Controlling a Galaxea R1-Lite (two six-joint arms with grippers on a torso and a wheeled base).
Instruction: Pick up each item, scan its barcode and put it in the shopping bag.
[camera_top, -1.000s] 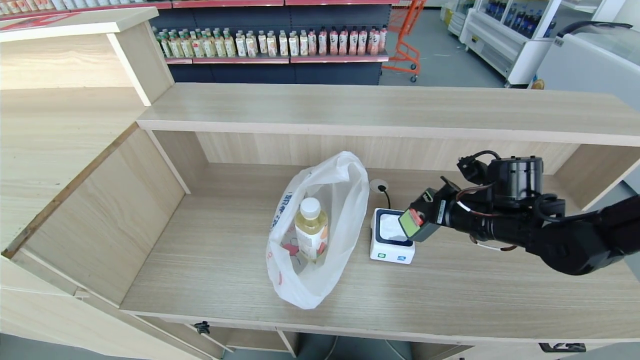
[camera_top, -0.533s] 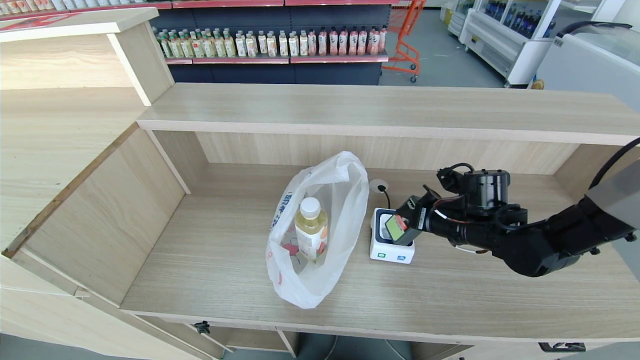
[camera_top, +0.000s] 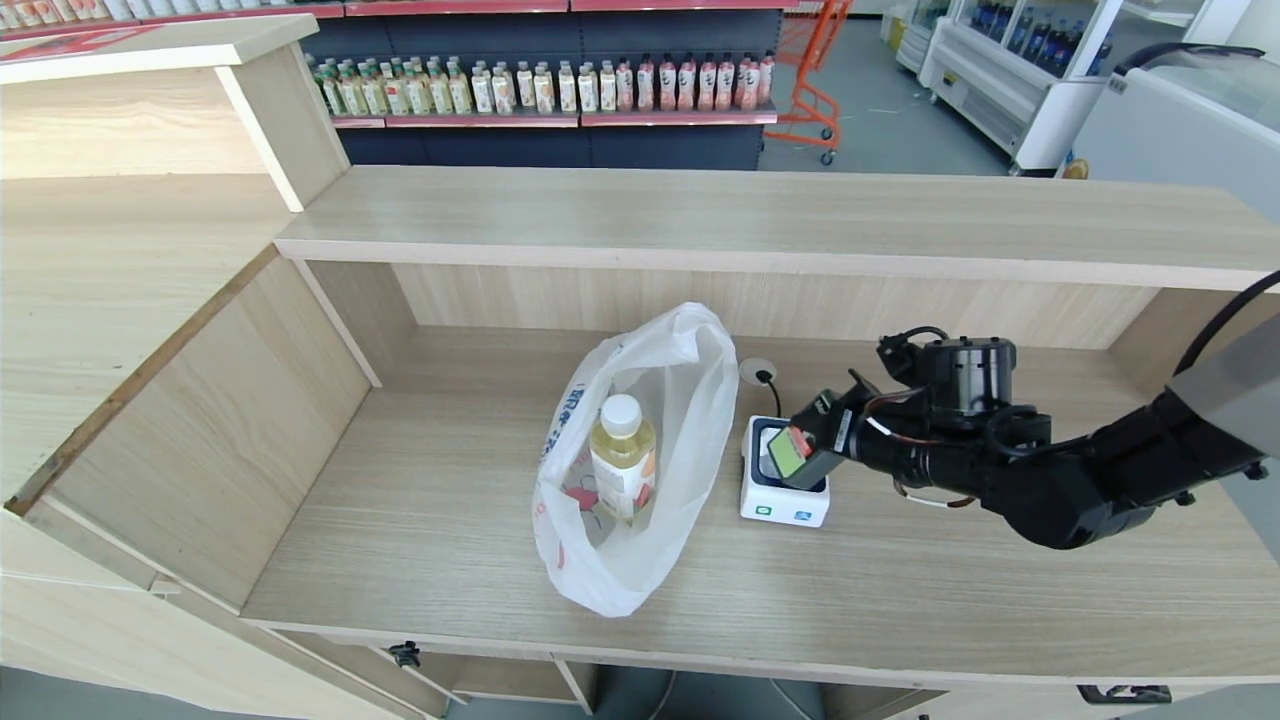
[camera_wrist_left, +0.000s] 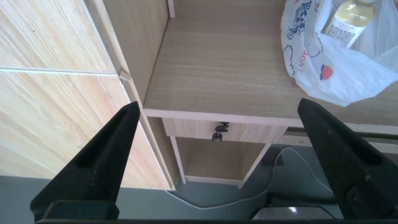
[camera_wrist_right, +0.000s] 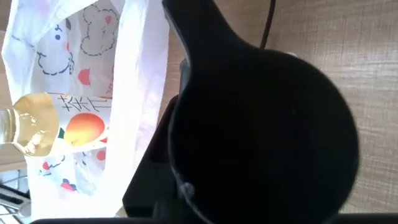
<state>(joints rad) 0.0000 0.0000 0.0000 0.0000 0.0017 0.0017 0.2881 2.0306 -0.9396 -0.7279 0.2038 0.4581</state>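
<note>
Green packet (camera_top: 789, 463), gripped by the right fingers (camera_top: 832, 432), has sunk leftward over the scanner (camera_top: 783, 495); left fingers (camera_wrist_left: 99, 163) gape wide.

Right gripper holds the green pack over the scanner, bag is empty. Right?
No: the bag is not empty; a bottle stands in it, per the head view. The right gripper does hold the green pack over the scanner.

Blue print on shopping bag (camera_top: 700, 385), bottle (camera_top: 622, 468) label: too small, unreadable.
</note>
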